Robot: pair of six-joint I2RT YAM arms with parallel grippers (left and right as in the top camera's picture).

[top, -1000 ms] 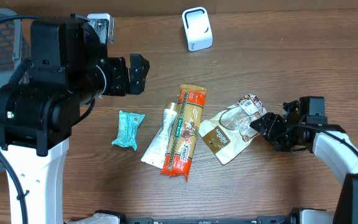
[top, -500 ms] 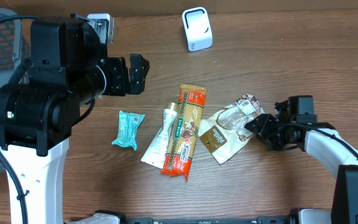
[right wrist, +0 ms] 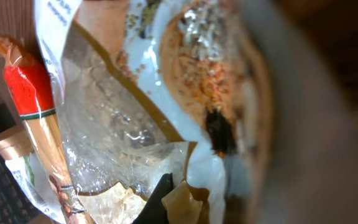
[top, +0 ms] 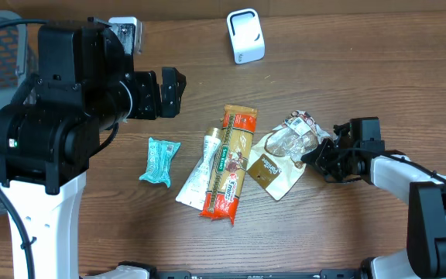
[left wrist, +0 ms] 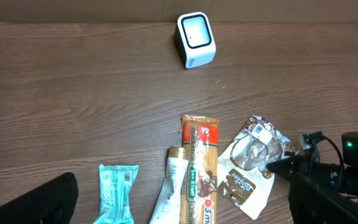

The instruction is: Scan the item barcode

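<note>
The item in hand is a clear and brown snack bag [top: 283, 156] lying right of the table's middle. My right gripper [top: 314, 158] is low at the bag's right edge and shut on that crumpled edge. In the right wrist view the bag [right wrist: 117, 112] fills the frame, and a dark fingertip [right wrist: 161, 200] presses on its film. The white barcode scanner [top: 245, 36] stands at the back of the table, also in the left wrist view [left wrist: 196, 39]. My left gripper [top: 173, 91] hangs high over the left side, open and holding nothing [left wrist: 180, 180].
An orange and gold spaghetti pack [top: 232, 164], a white and green tube [top: 206, 169] and a teal wrapper [top: 159, 160] lie in a row left of the bag. The left arm's large black body [top: 60, 101] covers the table's left side.
My right gripper slid left onto the bag's right edge and closed on it. The bag crumpled and shifted slightly left. The left arm stayed still.
</note>
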